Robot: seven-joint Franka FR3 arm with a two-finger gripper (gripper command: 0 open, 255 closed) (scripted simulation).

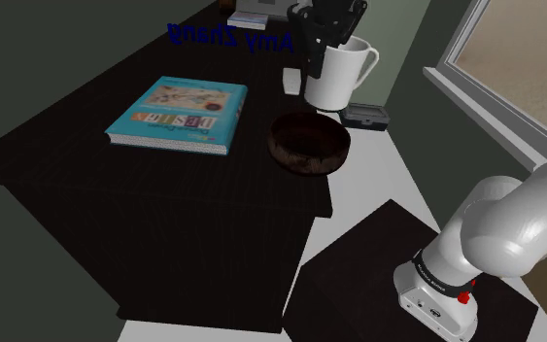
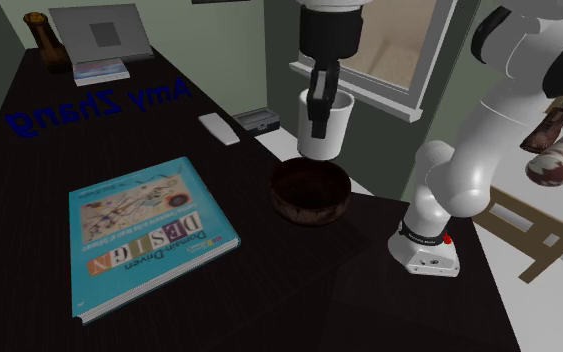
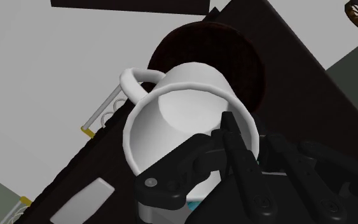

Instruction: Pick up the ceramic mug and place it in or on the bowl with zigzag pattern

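A plain white mug [image 1: 341, 76] with a handle hangs in the air, tilted a little. My gripper [image 1: 317, 60] is shut on the mug's rim, one finger inside and one outside. Just below stands a dark brown bowl [image 1: 308, 143] near the dark table's corner. In the second exterior view the mug [image 2: 326, 127] hangs from the gripper [image 2: 318, 112] just above the far rim of the bowl [image 2: 311, 192]. The wrist view looks into the mug [image 3: 184, 108], with the bowl [image 3: 234, 51] beneath it and the gripper [image 3: 247, 137] clasping the rim.
A blue book [image 1: 179, 115] lies flat on the dark table [image 1: 86, 185], toward the shoulder view's left of the bowl. A small black box [image 1: 370, 117] and a flat white object [image 2: 219, 128] lie behind the bowl. A grey frame [image 2: 99, 38] stands at the table's far end.
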